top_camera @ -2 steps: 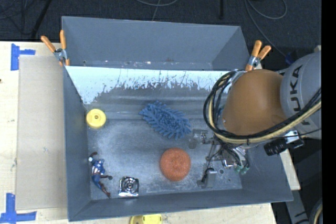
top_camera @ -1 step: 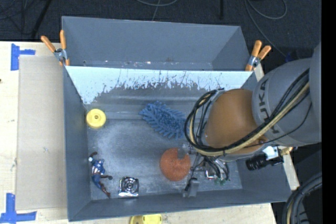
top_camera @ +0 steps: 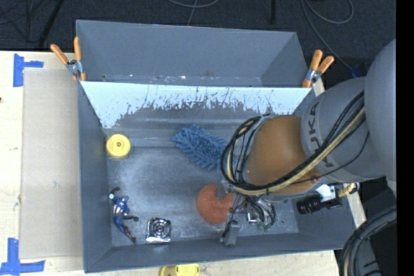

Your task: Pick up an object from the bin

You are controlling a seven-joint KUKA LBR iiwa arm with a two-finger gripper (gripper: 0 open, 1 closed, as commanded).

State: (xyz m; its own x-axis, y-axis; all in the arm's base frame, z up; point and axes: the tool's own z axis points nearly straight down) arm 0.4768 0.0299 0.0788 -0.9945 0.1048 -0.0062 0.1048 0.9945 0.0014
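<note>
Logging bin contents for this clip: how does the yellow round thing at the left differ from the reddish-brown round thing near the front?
The yellow round piece is smaller and bright; the reddish-brown round thing is larger and duller. The yellow one lies by the bin's left wall, far from the gripper; the reddish-brown one lies near the front, beside the gripper, partly covered by the arm. Both look round and rest on the floor.

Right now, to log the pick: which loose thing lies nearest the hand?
The rust-orange ball, right beside the hand; the rest lie farther off.
</note>
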